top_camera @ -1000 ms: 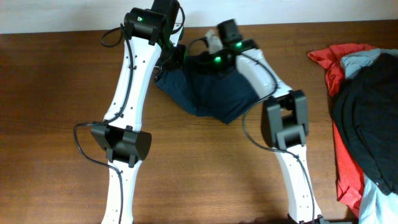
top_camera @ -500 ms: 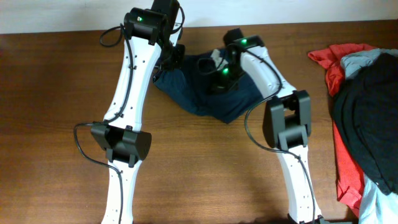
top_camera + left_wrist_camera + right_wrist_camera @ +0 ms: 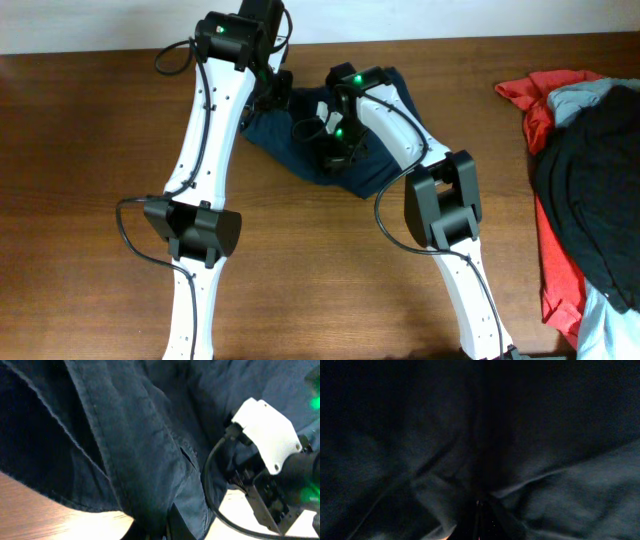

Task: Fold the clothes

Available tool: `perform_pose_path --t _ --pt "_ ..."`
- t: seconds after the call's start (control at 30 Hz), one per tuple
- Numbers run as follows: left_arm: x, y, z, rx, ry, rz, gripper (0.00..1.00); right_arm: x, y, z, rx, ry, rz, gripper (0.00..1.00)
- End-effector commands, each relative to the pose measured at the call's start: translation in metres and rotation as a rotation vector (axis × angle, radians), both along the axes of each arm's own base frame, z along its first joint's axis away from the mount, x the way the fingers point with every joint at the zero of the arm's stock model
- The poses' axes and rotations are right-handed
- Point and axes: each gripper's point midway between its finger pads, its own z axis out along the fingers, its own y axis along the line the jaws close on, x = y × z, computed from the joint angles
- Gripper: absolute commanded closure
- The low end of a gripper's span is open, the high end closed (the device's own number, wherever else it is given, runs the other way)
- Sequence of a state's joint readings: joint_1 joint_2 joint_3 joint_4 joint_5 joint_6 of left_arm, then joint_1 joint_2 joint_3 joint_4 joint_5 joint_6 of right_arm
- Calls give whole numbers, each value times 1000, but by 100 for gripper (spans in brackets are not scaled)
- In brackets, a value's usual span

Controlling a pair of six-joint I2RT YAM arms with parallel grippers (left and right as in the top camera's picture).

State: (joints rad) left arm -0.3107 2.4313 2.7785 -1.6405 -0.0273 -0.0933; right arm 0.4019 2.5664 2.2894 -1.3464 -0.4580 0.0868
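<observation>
Evidently mid-fold: left gripper (image 3: 169, 521) and right gripper (image 3: 479, 508) both pinch the shorts (image 3: 380, 170), upper centre; next, lay the lifted edge over evenly.

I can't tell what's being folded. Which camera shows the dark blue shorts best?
The overhead view: only there do the shorts show their overall shape. The left wrist view gives a close-up of a seam and hem; the right wrist view shows just dark folds.
</observation>
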Motion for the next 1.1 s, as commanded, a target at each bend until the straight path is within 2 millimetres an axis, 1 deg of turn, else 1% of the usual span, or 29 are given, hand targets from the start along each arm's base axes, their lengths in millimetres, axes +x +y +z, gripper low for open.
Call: perform_pose_path --t 0.0,0.17,0.33,0.4,0.47,0.6,0.7,0.77,0.83,0.87,0.9,0.93,1.0,1.07 --pt "7 12 -3 54 -18 1 99 -12 23 13 -6 -41 37 96" --pt "9 13 -2 58 -28 -19 99 -21 42 2 -10 -33 17 96" --pt "10 18 1 64 -33 -33 100 -21 56 4 28 -45 19 96" --pt "10 19 2 65 -33 -35 100 -19 56 6 41 -45 15 96" --pt "10 19 2 68 -34 -46 100 -15 52 9 42 -47 2 96" --pt "10 18 2 70 -34 -55 100 -2 35 31 50 -58 -32 96" --pt "9 19 2 81 -33 -88 100 9 22 56 75 -98 -43 96" --pt "9 19 2 81 -33 -89 100 18 9 74 88 -135 -65 96" --pt "9 18 2 81 -33 -90 100 27 -6 85 86 -161 -96 96" --pt "9 18 2 81 -33 -91 100 31 -15 89 79 -169 -113 96" --pt "8 16 2 80 -33 -96 100 38 -33 92 65 -174 -150 96" --pt "8 14 2 78 -33 -99 100 41 -44 92 61 -170 -173 96" --pt "7 11 2 77 -33 -105 100 48 -66 91 49 -166 -207 96" --pt "6 6 2 77 -35 -114 100 56 -92 83 3 -171 -244 96"
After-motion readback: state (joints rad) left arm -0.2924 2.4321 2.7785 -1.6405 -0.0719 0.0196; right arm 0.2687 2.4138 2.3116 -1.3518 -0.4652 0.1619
